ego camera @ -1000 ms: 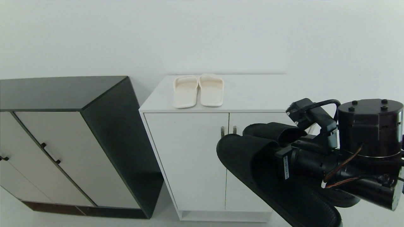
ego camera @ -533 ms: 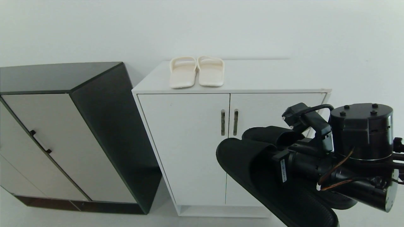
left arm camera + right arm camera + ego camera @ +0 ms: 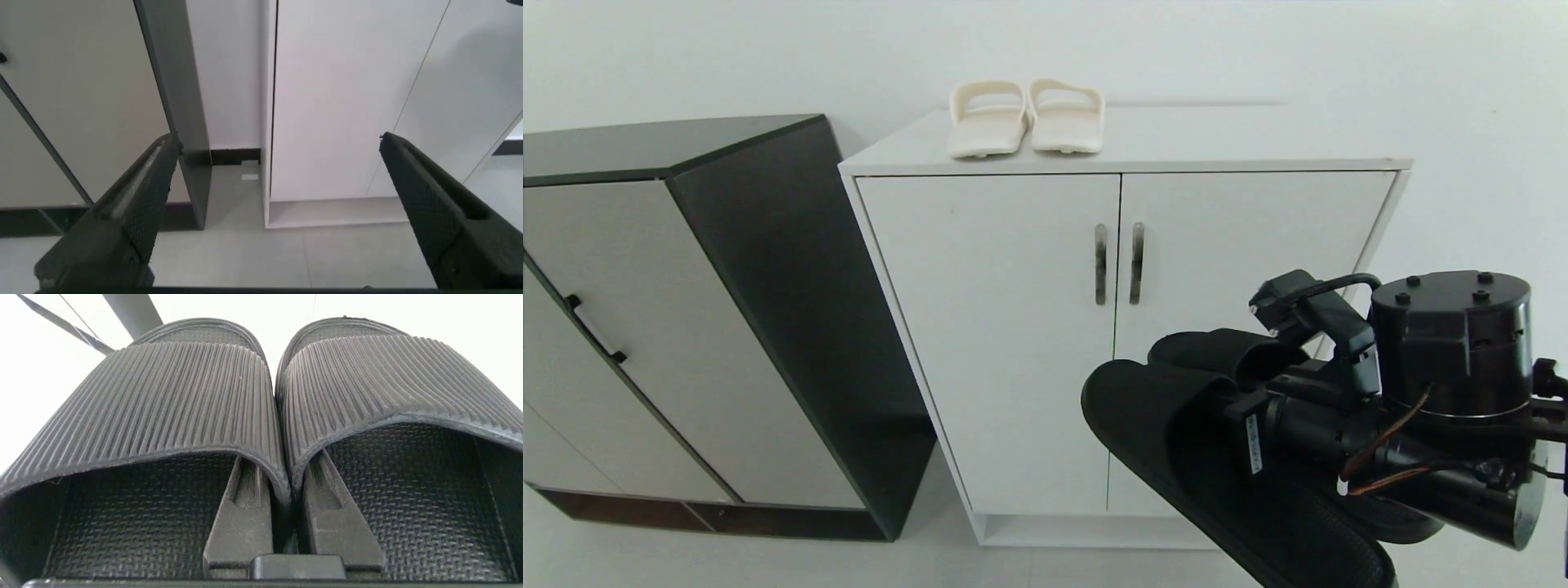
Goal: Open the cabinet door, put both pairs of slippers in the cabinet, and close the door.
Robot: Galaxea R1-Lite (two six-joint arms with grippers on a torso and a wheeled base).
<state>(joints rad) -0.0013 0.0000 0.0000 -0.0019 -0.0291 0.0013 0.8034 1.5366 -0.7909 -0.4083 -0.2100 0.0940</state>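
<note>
1. The dark cabinet point(image 3: 768, 327) and everything else sit higher in the head view than a second ago. The camera has sunk and come nearer; the furniture itself has not moved.
2. The left tool point(image 3: 278, 140) is released and empty, facing the foot of the white cabinet point(image 3: 343, 98).
3. Its doors point(image 3: 996, 327) are shut, with the handles point(image 3: 1117, 264) near mid-view. The cream slippers point(image 3: 1025, 118) lie on top.
4. The right tool point(image 3: 288, 518) stays clenched on the black slippers point(image 3: 1176, 425), low before the right door. Opening a door likely comes next.

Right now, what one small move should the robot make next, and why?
Probably raise the left gripper to the left door handle. The white cabinet is fully shut, the right gripper is shut on the black slippers, and the left gripper is open and empty, low before the cabinet.
</note>
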